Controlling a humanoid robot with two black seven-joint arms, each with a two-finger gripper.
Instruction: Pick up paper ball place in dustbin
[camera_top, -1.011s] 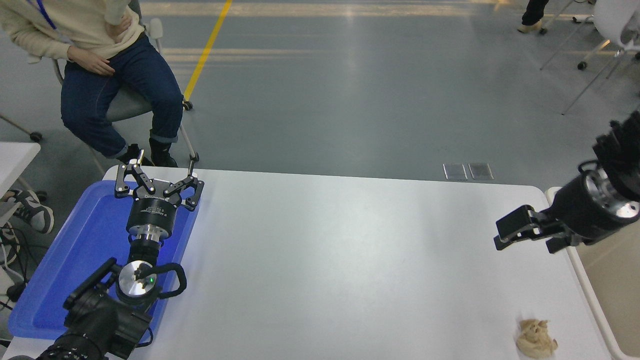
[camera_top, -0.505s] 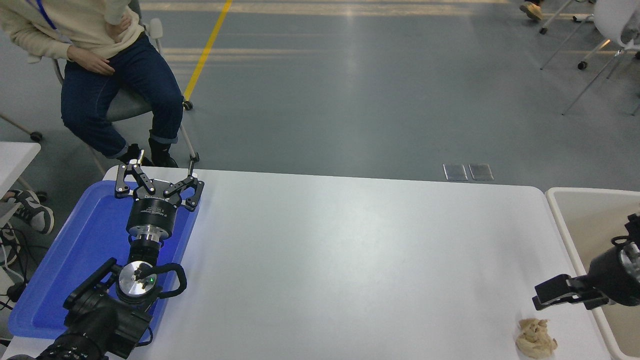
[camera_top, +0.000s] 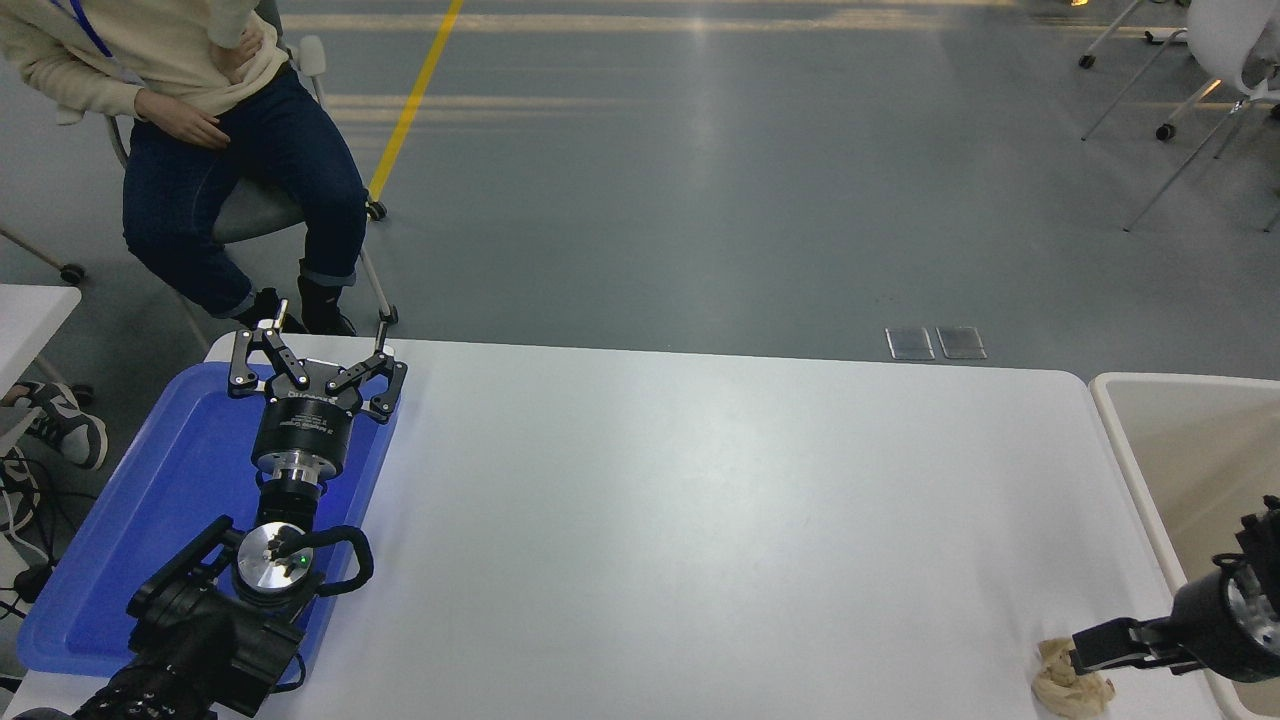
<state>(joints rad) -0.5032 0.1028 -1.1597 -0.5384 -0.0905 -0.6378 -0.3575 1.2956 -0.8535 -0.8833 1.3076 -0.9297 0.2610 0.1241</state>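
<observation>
The paper ball (camera_top: 1066, 685), a lumpy tan wad, lies on the white table (camera_top: 700, 520) near its front right corner. My right gripper (camera_top: 1088, 660) comes in low from the right edge. It is open, and its fingertips reach the ball's upper right side; I cannot tell whether they touch it. The dustbin (camera_top: 1195, 450), cream with a white rim, stands just off the table's right end, behind the right arm. My left gripper (camera_top: 315, 348) is parked open over the blue tray at the left.
A shallow blue tray (camera_top: 150, 500) lies along the table's left edge under the left arm. A person sits on a chair (camera_top: 215, 130) beyond the far left corner. Chair legs (camera_top: 1170, 120) stand on the floor at the top right.
My right gripper has dropped from mid-height beside the dustbin down and toward the front, ending at the paper ball. The ball and the left arm have not moved.
</observation>
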